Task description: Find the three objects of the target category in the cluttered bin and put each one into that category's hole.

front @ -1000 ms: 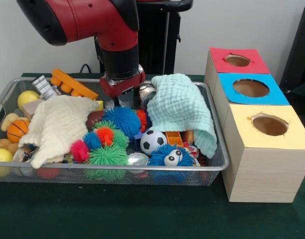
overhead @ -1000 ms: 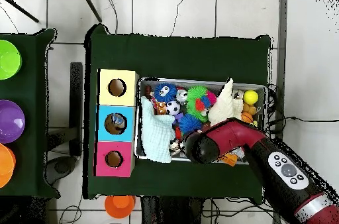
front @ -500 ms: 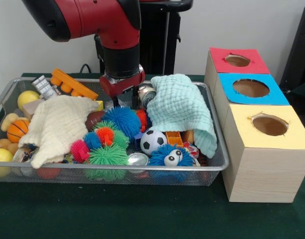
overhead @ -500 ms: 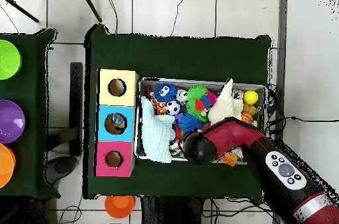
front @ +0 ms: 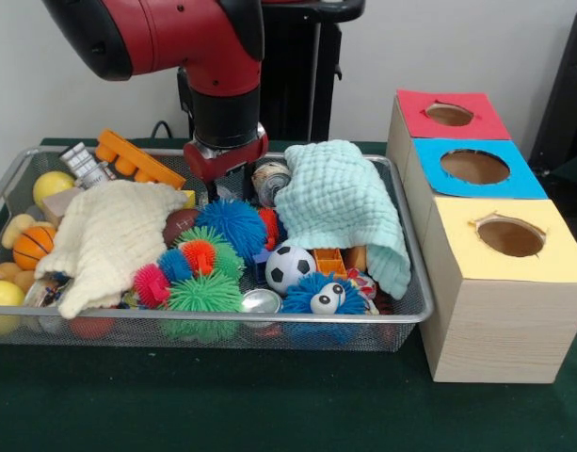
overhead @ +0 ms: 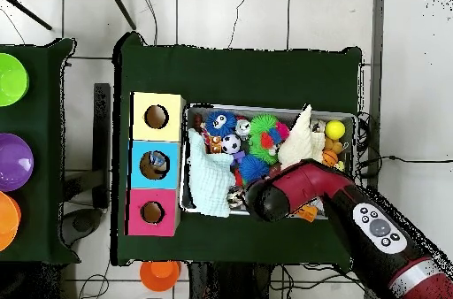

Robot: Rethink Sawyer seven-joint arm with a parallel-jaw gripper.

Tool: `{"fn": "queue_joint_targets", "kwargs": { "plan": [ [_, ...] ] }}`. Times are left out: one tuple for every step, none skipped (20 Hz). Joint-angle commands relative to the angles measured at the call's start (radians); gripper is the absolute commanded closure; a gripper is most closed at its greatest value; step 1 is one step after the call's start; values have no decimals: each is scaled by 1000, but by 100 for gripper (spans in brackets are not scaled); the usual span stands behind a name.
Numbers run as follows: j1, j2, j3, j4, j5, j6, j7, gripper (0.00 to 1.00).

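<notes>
A wire-mesh bin [front: 401, 315] is set on the dark green surface [front: 269, 405]. At its left end smooth yellow balls [front: 51, 185], a small ribbed basketball [front: 31, 246] and a ridged orange plastic block [front: 137, 160] are seen, with a nubbly cream cloth [front: 109, 235] draped over the clutter beside them. Toward the middle, spiky rubber balls are heaped: a blue one [front: 233, 229], a green one [front: 203, 295] and a pink one [front: 152, 284], with a glossy soccer ball [front: 289, 266] and a furry blue ball with googly eyes [front: 322, 294] next to them. The red arm's hand [front: 228, 189] is lowered behind the blue spiky ball; it is wide open. A striped round object [front: 268, 179] lies just beside it, against a waffle-textured mint cloth [front: 344, 207]. Right of the bin stand three wooden boxes with round holes, topped red [front: 448, 115], blue [front: 476, 168] and yellow [front: 506, 240].
</notes>
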Motion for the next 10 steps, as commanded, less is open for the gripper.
{"fn": "queue_joint_targets", "kwargs": {
  "plan": [
    [53,2,-84,-61,-40,164,-257,0],
    [51,-1,-91,-56,-43,158,-259,0],
    [53,0,-94,-55,-37,164,-262,0],
    [50,-1,-98,-50,-34,166,-267,0],
    [52,2,-102,-48,-32,166,-266,0],
    [50,6,-106,-47,-30,165,-268,0],
    [58,12,-113,-49,-38,160,-262,0],
    [61,15,-118,-51,-44,155,-258,0],
    [71,17,-126,-55,-53,155,-255,0],
    [72,19,-131,-56,-56,152,-255,0]
  ]
}}
